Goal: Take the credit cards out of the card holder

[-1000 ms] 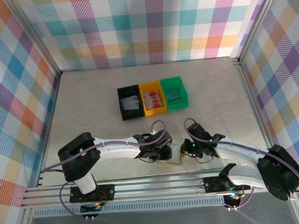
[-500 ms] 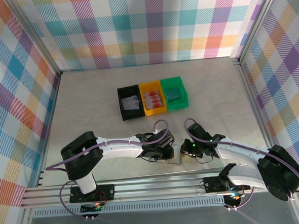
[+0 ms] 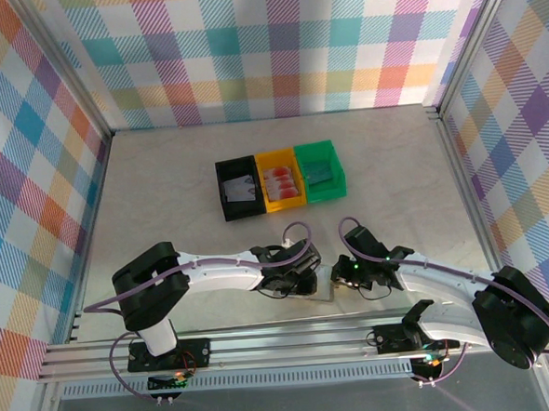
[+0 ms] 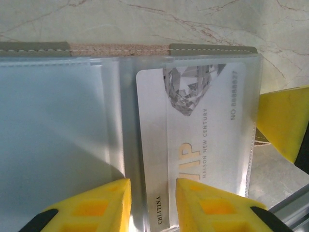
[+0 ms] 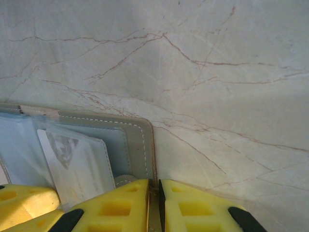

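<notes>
Left end effector (image 4: 153, 187) rightward, ajar; right end effector (image 5: 154, 186) tight on one card holder (image 5: 143, 145).

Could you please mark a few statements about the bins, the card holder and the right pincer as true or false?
1. The black bin, yellow bin and green bin stand side by side in one row. True.
2. The yellow bin is empty. False: red cards lie in it.
3. A white VIP card sits in the card holder. True.
4. The card holder is folded shut. False: it lies open on the table.
5. The right pincer hovers over the green bin. False: it is shut on the card holder's edge.
</notes>
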